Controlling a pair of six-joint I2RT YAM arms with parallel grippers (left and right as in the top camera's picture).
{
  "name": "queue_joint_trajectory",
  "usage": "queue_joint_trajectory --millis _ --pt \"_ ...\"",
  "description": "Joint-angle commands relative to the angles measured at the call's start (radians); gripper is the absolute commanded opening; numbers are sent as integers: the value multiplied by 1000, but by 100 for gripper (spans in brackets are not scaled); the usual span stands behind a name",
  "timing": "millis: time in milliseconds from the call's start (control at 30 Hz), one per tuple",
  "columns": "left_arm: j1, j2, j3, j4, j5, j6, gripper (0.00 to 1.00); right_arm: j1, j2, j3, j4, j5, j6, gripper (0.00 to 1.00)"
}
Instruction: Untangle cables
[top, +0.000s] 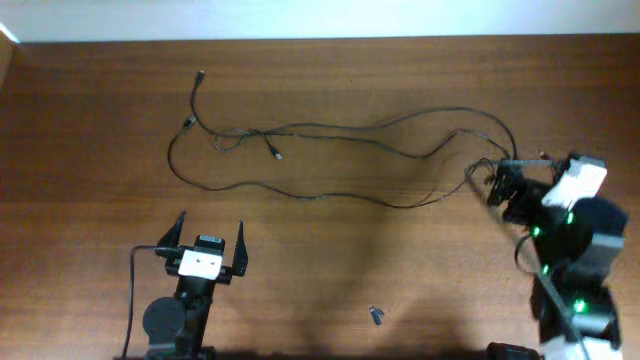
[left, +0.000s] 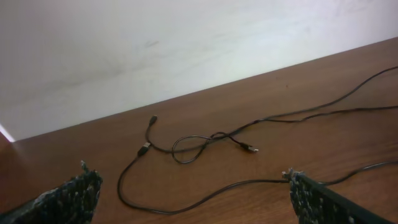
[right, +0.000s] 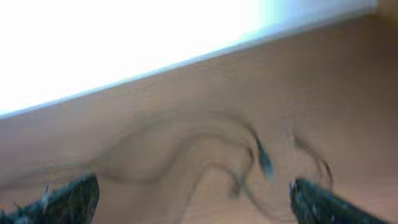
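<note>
The cables (top: 310, 127) sprawl short of the table edge (top: 320, 41); left tool (top: 210, 224), right tool (right: 193, 190) released.

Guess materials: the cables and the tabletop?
Cables: likely rubber or PVC jacket, matte black, thin and limp in loose curves; plug tips glint, maybe metal. Table: wood or wood-look laminate, reddish-brown grain streaks, soft sheen; can't tell which.

Tangled cables (left: 205, 143) on table (left: 311, 81)

No text, label, brand, number or sign can be read in any view.
</note>
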Motion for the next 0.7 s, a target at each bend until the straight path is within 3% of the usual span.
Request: queue_joint_trajectory --millis 0,167,333,433,567,667 --pt "1 -6 -2 -7 0 8 99 -1 -175 -242 241 -77 8 98" --pt "1 -6 -2 -7 0 8 99 -1 -438 -580 597 -119 8 99" --pt "1 -6 -2 -7 0 8 99 0 -576 -577 391 -126 7 99" --pt "1 -6 -2 -7 0 8 99 12 -669 -577 176 -126 -19 99" --pt "1 -6 -2 -7 0 8 99 34 -737 -577 153 -129 -135 99" --pt "1 -6 -2 -7 0 8 99 100 -737 -577 151 -124 -322 98"
